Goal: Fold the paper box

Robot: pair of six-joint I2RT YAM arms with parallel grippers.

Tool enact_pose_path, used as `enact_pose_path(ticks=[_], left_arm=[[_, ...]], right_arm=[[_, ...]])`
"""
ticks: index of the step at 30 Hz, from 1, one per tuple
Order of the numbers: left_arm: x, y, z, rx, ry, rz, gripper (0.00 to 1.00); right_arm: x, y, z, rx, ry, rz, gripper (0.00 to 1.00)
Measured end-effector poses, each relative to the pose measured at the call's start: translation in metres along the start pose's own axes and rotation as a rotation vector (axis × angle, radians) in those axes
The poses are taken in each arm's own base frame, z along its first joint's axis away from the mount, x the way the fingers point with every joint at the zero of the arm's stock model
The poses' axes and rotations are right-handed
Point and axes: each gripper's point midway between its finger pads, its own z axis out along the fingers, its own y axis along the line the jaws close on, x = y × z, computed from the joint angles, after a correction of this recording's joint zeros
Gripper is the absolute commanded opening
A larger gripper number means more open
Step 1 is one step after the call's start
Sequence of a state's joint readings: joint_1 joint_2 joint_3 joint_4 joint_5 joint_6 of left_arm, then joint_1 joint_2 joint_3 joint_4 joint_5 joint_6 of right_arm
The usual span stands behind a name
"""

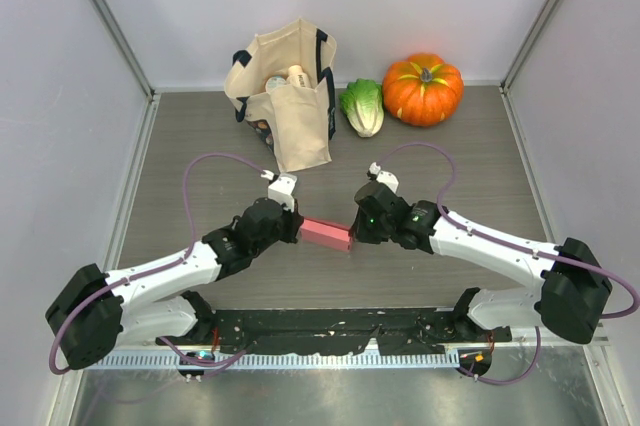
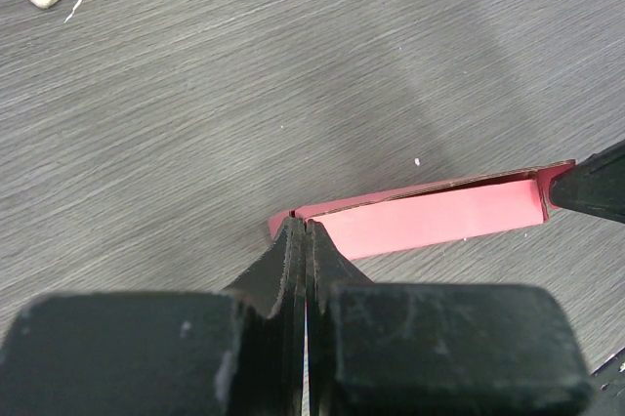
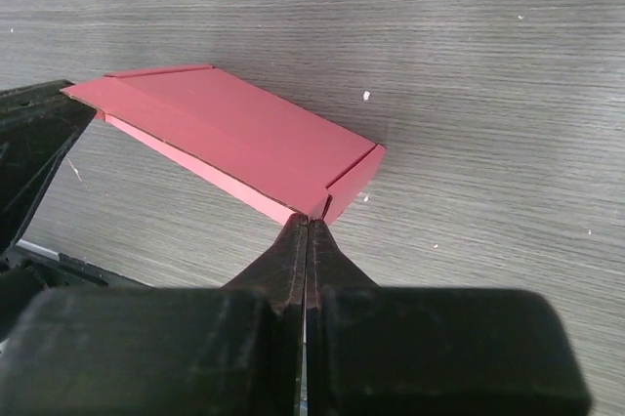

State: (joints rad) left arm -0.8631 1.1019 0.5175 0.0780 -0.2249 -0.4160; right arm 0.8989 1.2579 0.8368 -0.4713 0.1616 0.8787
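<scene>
The paper box [image 1: 325, 233] is a small slim pink box, folded up, near the middle of the table between my two grippers. My left gripper [image 1: 298, 226] is shut with its tips pinching the box's left end; the left wrist view shows the tips [image 2: 306, 226] at the end of the box [image 2: 439, 221]. My right gripper [image 1: 354, 231] is shut on the box's right corner; the right wrist view shows the tips [image 3: 308, 221] at the corner of the box [image 3: 234, 133]. The box tilts slightly, its far end towards the left gripper.
A cream tote bag [image 1: 285, 96] with items inside stands at the back, a green cabbage [image 1: 363, 106] and an orange pumpkin [image 1: 423, 89] to its right. Grey walls enclose the table on three sides.
</scene>
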Motion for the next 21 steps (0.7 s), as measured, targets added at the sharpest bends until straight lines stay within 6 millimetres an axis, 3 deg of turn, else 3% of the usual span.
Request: enact_pose_path(ticks=[10, 21], left_arm=[[0.001, 0.001, -0.001, -0.01, -0.006, -0.002, 0.0], [0.003, 0.002, -0.003, -0.032, -0.042, -0.015, 0.0]], right_arm=[[-0.007, -0.002, 0.008, 0.014, -0.053, 0.027, 0.01], [-0.002, -0.002, 0.012, 0.081, -0.162, -0.129, 0.01]])
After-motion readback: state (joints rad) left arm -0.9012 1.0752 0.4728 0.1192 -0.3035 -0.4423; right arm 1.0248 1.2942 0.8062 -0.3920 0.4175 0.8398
